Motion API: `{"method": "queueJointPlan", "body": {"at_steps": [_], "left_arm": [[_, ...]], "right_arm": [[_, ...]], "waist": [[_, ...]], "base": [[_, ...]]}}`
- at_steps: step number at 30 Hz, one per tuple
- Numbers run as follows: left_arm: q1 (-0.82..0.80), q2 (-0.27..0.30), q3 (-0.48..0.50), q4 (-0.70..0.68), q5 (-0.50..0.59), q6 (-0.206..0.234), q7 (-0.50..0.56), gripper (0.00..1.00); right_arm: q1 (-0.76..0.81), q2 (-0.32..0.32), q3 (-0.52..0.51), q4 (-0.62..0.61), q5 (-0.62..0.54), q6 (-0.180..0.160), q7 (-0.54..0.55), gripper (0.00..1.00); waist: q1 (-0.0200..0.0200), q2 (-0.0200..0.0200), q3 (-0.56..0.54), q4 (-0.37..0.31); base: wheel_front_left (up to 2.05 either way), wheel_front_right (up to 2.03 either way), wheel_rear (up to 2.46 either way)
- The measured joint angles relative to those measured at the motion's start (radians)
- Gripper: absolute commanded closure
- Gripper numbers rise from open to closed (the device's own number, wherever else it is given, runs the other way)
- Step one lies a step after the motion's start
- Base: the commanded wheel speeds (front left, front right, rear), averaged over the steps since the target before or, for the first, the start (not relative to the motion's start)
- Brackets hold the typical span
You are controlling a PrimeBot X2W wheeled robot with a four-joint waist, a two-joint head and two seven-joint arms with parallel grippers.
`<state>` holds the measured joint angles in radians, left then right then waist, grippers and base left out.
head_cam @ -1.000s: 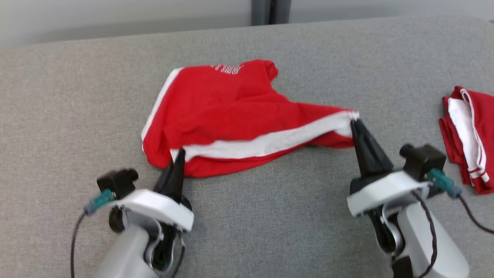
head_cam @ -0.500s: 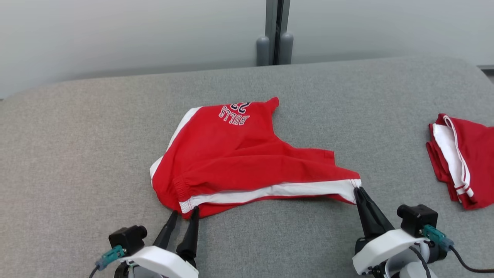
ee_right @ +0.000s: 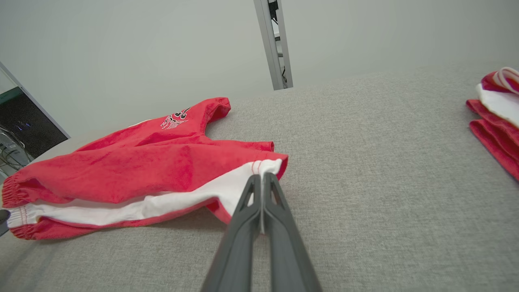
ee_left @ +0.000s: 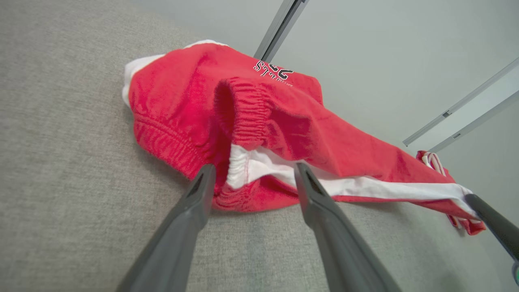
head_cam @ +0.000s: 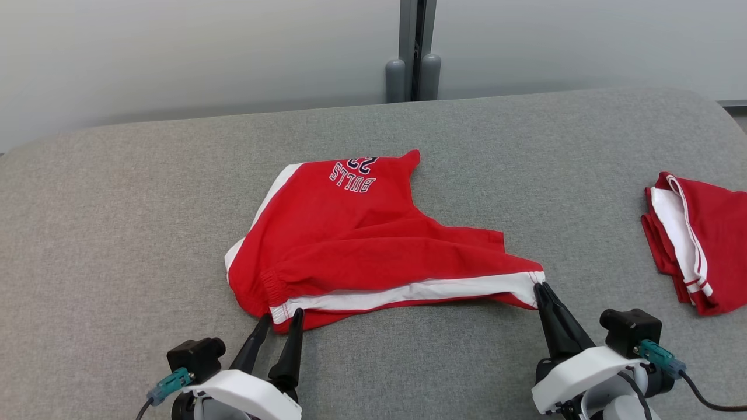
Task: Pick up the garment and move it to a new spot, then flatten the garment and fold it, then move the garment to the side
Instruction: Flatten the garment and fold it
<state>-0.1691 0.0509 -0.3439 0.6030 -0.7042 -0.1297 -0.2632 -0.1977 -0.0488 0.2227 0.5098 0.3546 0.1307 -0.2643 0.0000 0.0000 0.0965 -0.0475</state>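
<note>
grey fabric table (head_cam: pixel 117 233) is being viewed from the head camera, pale wall (head_cam: pixel 175 52) behind it, grey post (head_cam: pixel 411 70) at the far edge

red shorts (head_cam: pixel 350 233) are being laid out mid-table in front of both arms, rumpled, with one leg being stretched toward the right; printed lettering (head_cam: pixel 353 175) on the far part is being read upside down from the head view

second red-and-white garment (head_cam: pixel 694 239), folded, is being kept at the table's right edge, well apart from the shorts

white stripe (head_cam: pixel 408 291) along the near edge of the shorts is being held a little off the table at its right end

right gripper (head_cam: pixel 540 287): fingers are being pressed together, and the stripe's right end at the leg hem is being pinched between the tips; this is clearest in the right wrist view

left gripper (head_cam: pixel 279 318): fingers are being held apart, released, nothing being gripped; tips are being kept either side of the stripe's left end, by the gathered waistband (ee_left: pixel 243 109); contact with the cloth can't be told
</note>
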Motion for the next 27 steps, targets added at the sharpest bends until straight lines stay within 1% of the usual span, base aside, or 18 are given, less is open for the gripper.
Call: {"method": "queueJointPlan", "body": {"at_steps": [7, 8, 10, 18, 22, 25, 27], "left_arm": [[-0.029, -0.001, -0.001, 0.022, 0.002, 0.000, 0.000, 0.00], [-0.033, -0.001, 0.000, 0.024, 0.003, 0.000, 0.000, 0.05], [-0.044, -0.001, 0.002, 0.019, 0.009, 0.000, 0.000, 1.00], [-0.044, -0.002, 0.009, -0.008, -0.002, 0.000, 0.000, 1.00], [-0.036, 0.000, -0.003, -0.035, -0.005, 0.000, 0.000, 1.00], [-0.038, 0.013, -0.012, -0.076, -0.022, 0.000, 0.000, 1.00], [-0.051, 0.041, -0.040, -0.103, -0.036, 0.000, 0.000, 1.00]], "right_arm": [[-0.018, 0.000, 0.010, -0.002, 0.006, 0.000, 0.000, 1.00], [-0.019, 0.000, 0.011, -0.003, 0.007, 0.000, 0.000, 1.00], [-0.019, 0.000, 0.012, -0.004, 0.008, 0.000, 0.000, 1.00], [-0.029, 0.001, -0.009, -0.007, 0.008, 0.000, 0.000, 1.00], [-0.036, 0.001, -0.026, -0.013, 0.008, 0.000, 0.000, 1.00], [-0.040, 0.001, -0.044, -0.030, 0.008, 0.000, 0.000, 1.00], [-0.050, 0.000, -0.056, -0.046, 0.009, 0.000, 0.000, 1.00]], "waist": [[0.0001, 0.0000, 0.014, -0.012], [0.0000, 0.0000, 0.016, -0.014], [0.0000, 0.0000, 0.020, -0.017], [0.0000, 0.0000, 0.021, -0.013], [0.0000, 0.0000, 0.011, -0.006], [0.0000, 0.0000, 0.002, 0.002], [0.0000, 0.0000, -0.005, 0.007]], "base": [[0.00, 0.00, 0.00], [0.00, 0.00, 0.00], [0.00, 0.00, 0.00], [0.00, 0.00, 0.00], [0.00, 0.00, 0.00], [0.00, 0.00, 0.00], [0.00, 0.00, 0.00]]}}
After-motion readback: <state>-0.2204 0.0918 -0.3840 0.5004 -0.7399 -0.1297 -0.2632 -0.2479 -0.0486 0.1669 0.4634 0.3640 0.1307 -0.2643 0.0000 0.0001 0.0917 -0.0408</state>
